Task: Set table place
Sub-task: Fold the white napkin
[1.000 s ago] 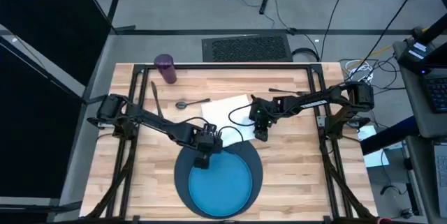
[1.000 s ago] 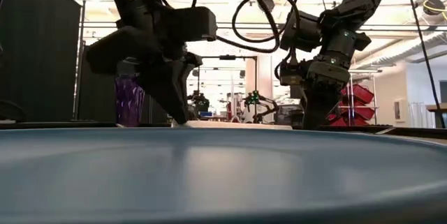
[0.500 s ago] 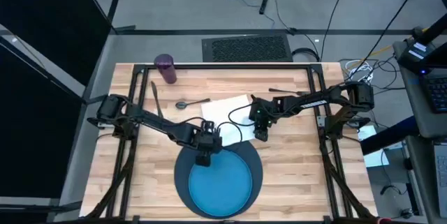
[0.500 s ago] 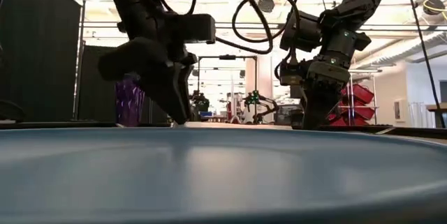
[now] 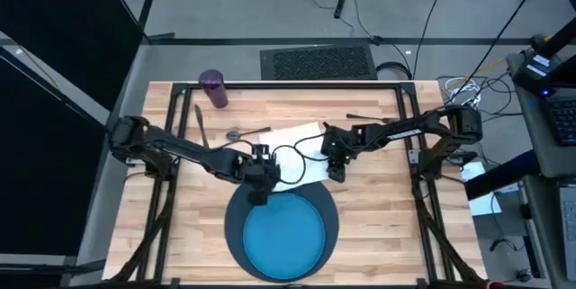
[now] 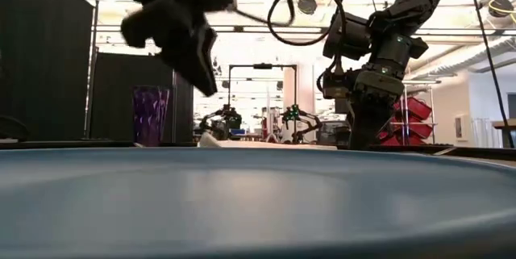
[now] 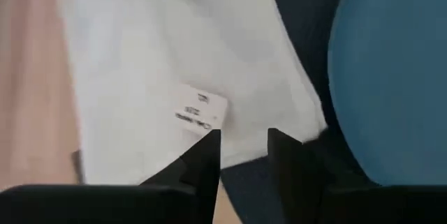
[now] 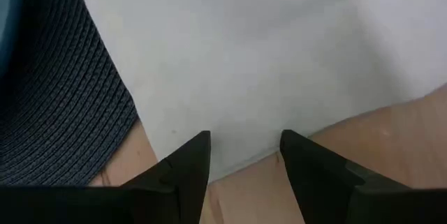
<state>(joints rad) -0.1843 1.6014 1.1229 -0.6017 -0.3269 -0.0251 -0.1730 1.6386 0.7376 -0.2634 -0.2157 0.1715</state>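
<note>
A white napkin [image 5: 301, 140] lies flat on the table [image 5: 378, 208], its near edge over the dark slate-blue mat [image 5: 233, 226]. A bright blue plate [image 5: 286, 235] sits on the mat. My left gripper [image 7: 243, 147] hangs open above the napkin's near-left corner [image 7: 174, 77], raised clear of it [image 6: 205, 81]. My right gripper [image 8: 244, 151] is open and low at the napkin's near-right edge [image 8: 265, 42], fingers pointing down [image 6: 355, 138]. A purple cup [image 5: 213, 89] stands at the far left. A spoon [image 5: 241, 133] lies left of the napkin. My right gripper has its open fingertips [image 8: 188, 161] down at the napkin's near-right edge [image 8: 244, 137], coming from above. I cannot tell whether they touch the cloth or the table.
A dark utensil [image 5: 200, 127] lies left of the spoon and another [image 5: 364, 118] lies far right of the napkin. Black frame bars [image 5: 175, 118] run along the table's sides. Bare wood shows on either side of the mat.
My left gripper has risen from table level beside the napkin to well above it and has drifted a little toward the table's left edge. The napkin stays flat. My right gripper has kept still.
</note>
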